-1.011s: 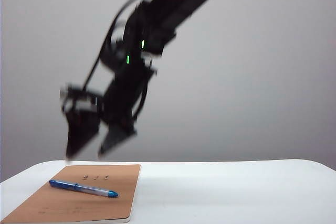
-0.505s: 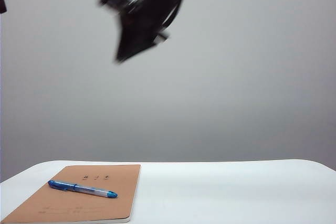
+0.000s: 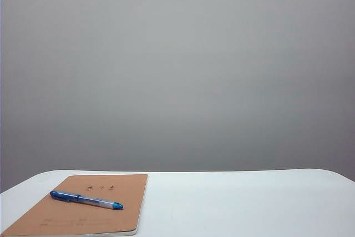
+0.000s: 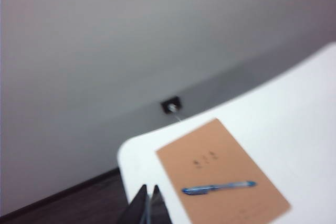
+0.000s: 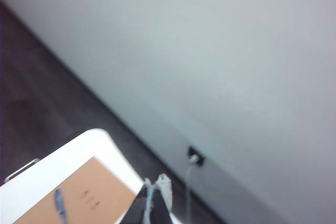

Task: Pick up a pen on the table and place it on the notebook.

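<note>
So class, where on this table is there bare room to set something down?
The white table is bare from the notebook across to its right end. The notebook's cover carries the pen. Both grippers, left and right, are shut and off the table.

Absent from the exterior view altogether. Left gripper point(image 4: 148, 203) visible only in the left wrist view, at the bottom edge left of centre: two slim black fingers point(image 4: 138, 207), tapering to points, smooth and matte, with a thin pale sliver between them. Right gripper point(image 5: 153, 203) visible only in the right wrist view, at the bottom edge near centre: dark, narrow fingers point(image 5: 143, 209) of the same wedge shape, one with a whitish, worn-looking patch near its tip. No cables, screws or markings discernible; both views blurred.
</note>
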Tool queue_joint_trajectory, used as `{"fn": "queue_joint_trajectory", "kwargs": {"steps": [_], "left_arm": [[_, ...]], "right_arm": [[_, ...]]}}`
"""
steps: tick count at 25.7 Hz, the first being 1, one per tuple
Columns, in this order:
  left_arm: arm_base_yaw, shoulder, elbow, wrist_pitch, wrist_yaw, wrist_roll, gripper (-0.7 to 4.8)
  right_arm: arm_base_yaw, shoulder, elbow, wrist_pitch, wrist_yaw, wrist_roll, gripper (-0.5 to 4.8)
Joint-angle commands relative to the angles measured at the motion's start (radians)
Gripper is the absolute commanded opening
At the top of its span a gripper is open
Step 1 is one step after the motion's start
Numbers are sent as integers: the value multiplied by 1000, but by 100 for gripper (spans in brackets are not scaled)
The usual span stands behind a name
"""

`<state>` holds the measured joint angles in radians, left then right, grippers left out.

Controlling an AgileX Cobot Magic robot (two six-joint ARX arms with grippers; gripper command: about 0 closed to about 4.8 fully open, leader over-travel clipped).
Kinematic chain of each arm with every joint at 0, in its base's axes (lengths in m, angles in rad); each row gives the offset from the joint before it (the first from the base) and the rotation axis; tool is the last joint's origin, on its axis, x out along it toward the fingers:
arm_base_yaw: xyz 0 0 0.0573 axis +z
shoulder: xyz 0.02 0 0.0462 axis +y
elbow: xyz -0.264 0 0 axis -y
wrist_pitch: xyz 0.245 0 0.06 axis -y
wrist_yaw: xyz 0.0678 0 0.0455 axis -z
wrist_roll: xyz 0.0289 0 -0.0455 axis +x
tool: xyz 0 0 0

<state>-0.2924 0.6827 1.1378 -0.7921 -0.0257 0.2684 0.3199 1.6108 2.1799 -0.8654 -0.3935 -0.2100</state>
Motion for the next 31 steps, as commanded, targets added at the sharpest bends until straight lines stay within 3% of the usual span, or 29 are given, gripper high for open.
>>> {"fn": "queue_joint_trajectory", "kwargs": {"steps": [1,7,11,16,18,20,23,27,31], "left_arm": [[2,-71,-56,41,-90,-15,-6],[2,-194,-202,111,-140,-65,-5],[2,-269,-306,175,-143,-100,-5],[2,-438,-479,355,-208,-117,-5],[2,-520,-557,415,-206,-170,-5],[2,-584,-638,452,-227,-221,-5],[2,-659,-729,474,-241,-229,-5],[2,-682,-767,497,-228,-360,-6],[2,-682,-803,522,-167,-282,-5]], "right_arm": [[-18,-96,-45,23,27,0,-9],[-18,-362,-396,250,138,-6,-8],[-18,-606,-825,522,250,82,-8],[-18,-897,-1336,833,363,195,-8],[-18,-1012,-1518,912,423,212,-8],[-21,-1089,-1645,945,452,223,-8],[-23,-1186,-1783,1012,466,261,-8],[-27,-1362,-1909,1047,466,298,-7],[-54,-1526,-2016,1048,462,378,-6]]}}
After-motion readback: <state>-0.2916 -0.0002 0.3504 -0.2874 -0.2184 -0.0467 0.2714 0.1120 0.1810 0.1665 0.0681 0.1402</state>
